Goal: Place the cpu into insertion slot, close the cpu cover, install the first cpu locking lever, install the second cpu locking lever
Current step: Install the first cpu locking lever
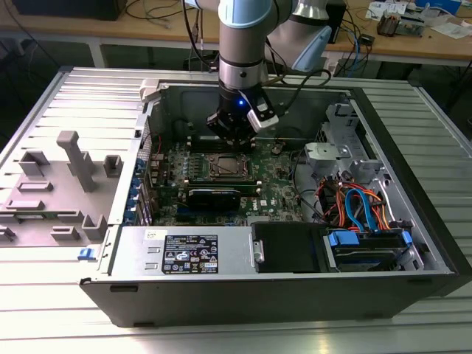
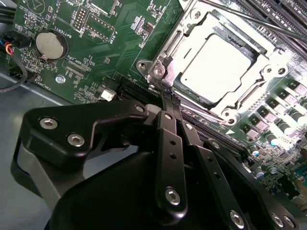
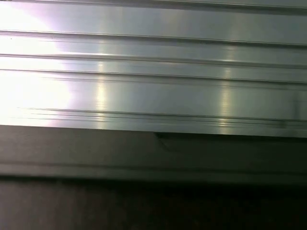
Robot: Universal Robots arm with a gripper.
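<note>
Cpu [image 2: 218,64] sits flat in the slot [image 2: 145,65], its pale metal top showing through the opening of the cover [image 2: 261,79]. Cover lies down over it, the frame bright on all sides of the chip. Slot is on the green board [image 2: 110,43], about mid-board inside the open case [image 1: 295,287].

Hand [image 2: 169,98]: in the second wrist view the two black fingers [image 2: 171,143] are pressed together, with no gap between them. The tips come down at one corner of the slot, just beside a screw of the frame. Cannot tell if anything thin is caught between them, or if the tips touch the frame. In the exterior view the arm [image 1: 242,44] drops straight into the case and the hand hangs just above the far edge of the slot.

A thin dark rod [image 2: 249,17] runs along one side of the slot, between it and the memory slots [image 2: 283,12]. Cannot tell whether it is latched.

Coin battery [image 2: 50,45] sits on the board, well apart from the slot.

Case lies on its side on a ribbed metal counter [image 1: 59,317]. A silver power box [image 1: 192,254] is along the near wall, and orange and blue cables [image 1: 354,203] are at the exterior view's right. A grey fixture [image 1: 74,162] stands on the counter at the exterior view's left, beside the case.

The first wrist view shows the ribbed metal, with a dark band beneath it.
</note>
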